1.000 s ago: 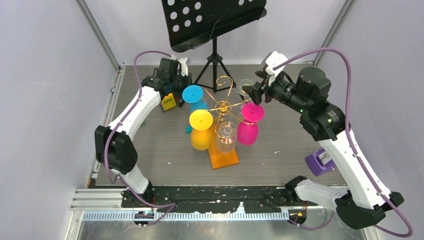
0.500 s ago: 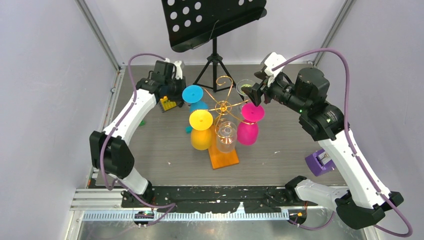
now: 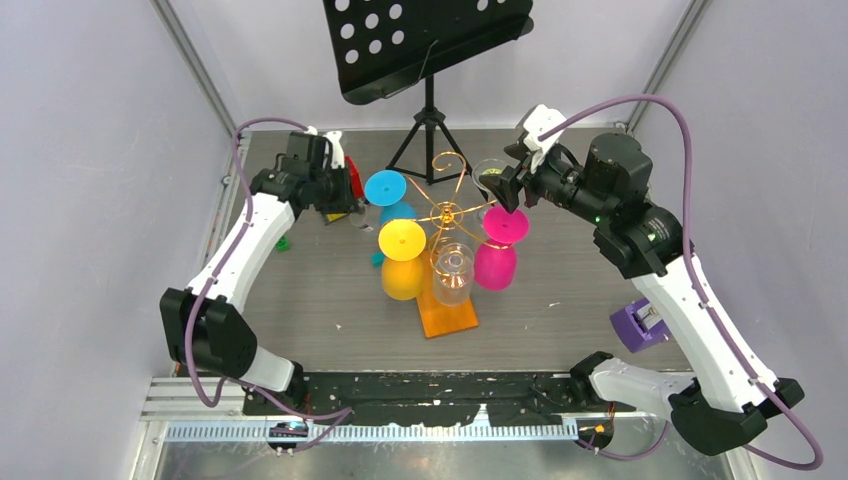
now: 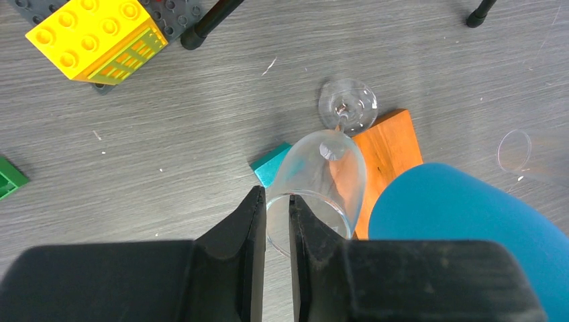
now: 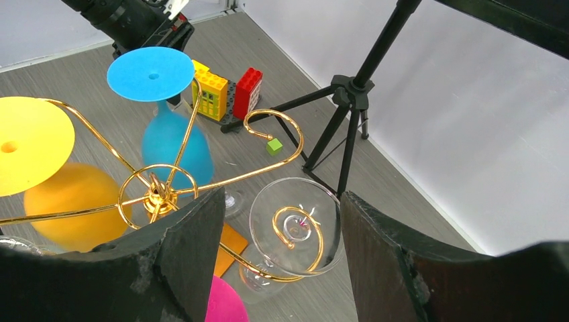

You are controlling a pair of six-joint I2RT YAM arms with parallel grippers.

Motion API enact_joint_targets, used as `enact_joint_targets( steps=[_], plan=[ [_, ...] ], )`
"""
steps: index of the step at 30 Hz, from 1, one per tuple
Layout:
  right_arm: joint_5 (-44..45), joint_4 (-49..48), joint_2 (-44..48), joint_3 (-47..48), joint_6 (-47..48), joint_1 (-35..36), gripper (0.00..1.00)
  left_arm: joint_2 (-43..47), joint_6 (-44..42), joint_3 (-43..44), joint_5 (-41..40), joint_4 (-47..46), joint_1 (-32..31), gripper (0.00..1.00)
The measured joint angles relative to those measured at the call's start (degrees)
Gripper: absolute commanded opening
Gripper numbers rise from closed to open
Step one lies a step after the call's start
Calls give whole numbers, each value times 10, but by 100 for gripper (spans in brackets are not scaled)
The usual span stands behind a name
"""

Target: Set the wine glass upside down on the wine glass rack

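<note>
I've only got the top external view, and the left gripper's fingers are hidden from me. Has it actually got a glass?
Observer: Yes. The left gripper is pinched on the rim of a clear wine glass, the glass wall between its fingers.
Operator: Which end faces away from it?
Observer: The foot; it is the far end, beyond the bowl.
Operator: And the right gripper?
Observer: The right gripper is open, a finger on each side of the foot of a second clear glass hanging upside down on a loop of the gold wire rack.
</note>
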State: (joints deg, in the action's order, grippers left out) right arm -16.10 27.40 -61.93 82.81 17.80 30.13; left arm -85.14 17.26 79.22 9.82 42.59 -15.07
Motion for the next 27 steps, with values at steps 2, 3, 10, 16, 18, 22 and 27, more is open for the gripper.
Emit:
enact_joint_targets(
  steps=[2,3,10,16,18,22,27],
  plan=[
    [-3,0,-4,0,0,0,69,7,0,-2,0,1,3,13],
    [-4,0,-5,0,0,0,69,8,0,-2,0,1,3,11],
    [-6,-1,-8,0,0,0,69,9,0,-4,13,1,6,0],
    [-5,-1,-8,0,0,0,69,6,3,-14,24,-3,4,0],
    [-5,-1,-8,0,0,0,69,4,5,-18,26,-4,3,0],
    [-3,-1,-8,0,-1,0,69,4,9,-36,25,-12,3,0],
    [5,-3,-6,-2,-5,0,69,10,21,-59,16,-14,4,0]
  ],
)
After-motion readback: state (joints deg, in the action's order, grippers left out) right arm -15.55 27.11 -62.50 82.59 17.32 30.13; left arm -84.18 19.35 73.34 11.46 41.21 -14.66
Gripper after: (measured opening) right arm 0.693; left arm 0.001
